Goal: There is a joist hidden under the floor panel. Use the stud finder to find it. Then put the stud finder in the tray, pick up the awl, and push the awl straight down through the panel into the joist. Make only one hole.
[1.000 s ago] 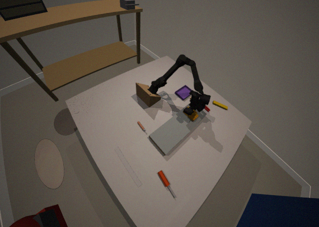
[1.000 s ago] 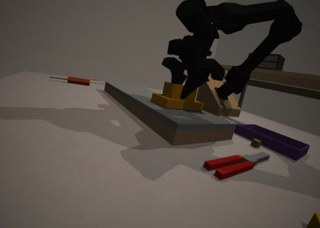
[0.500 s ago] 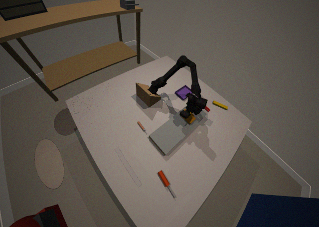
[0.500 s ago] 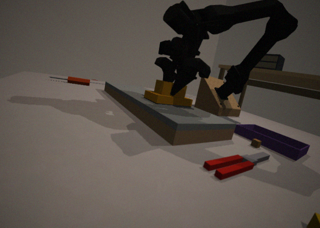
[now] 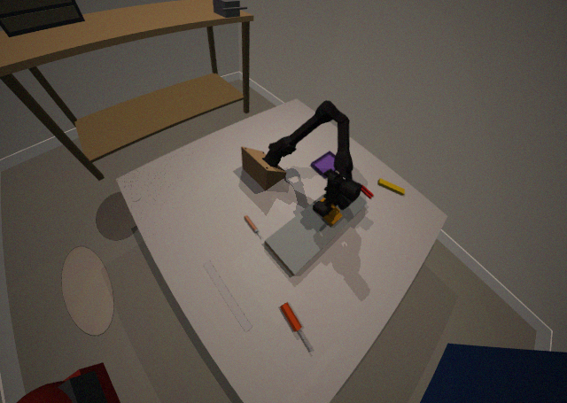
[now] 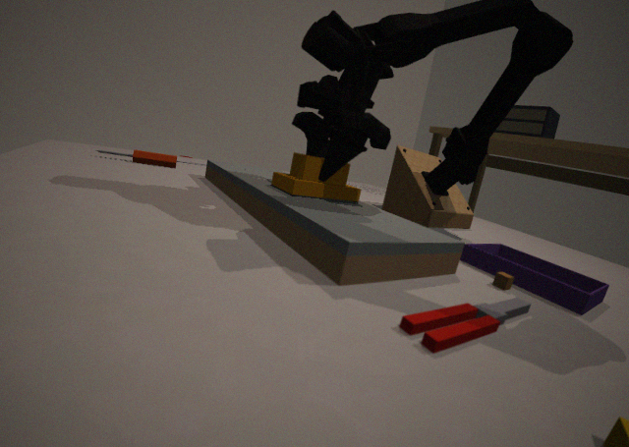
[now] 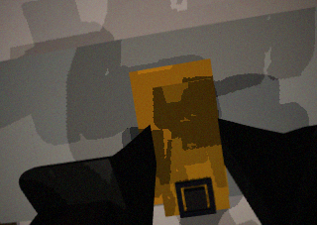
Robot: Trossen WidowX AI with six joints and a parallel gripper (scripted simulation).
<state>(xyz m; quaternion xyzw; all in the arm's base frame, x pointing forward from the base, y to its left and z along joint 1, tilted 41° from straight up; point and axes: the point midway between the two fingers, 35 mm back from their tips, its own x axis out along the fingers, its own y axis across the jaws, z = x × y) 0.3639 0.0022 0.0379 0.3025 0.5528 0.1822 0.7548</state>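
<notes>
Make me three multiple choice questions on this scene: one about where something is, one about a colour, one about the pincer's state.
1. Where is the stud finder?
A) In the tray
B) On the panel
C) Beside the pliers

2. What colour is the tray?
A) Purple
B) Green
C) White

3. How is the pincer?
A) Open and bare
B) Shut on the pliers
C) Shut on the stud finder

1 B: the yellow-orange stud finder sits on the grey panel.
2 A: the tray shows purple walls.
3 C: the pincer has its fingers against both sides of it.

Red-handled pliers (image 5: 367, 191) (image 6: 459, 325), yellow bar (image 5: 391, 186) (image 6: 618, 434), orange-handled screwdriver (image 5: 291, 316) (image 6: 154, 158), clear ruler (image 5: 227, 296) w/ marks, bkgd workbench (image 5: 137, 26) (image 6: 558, 150)
</notes>
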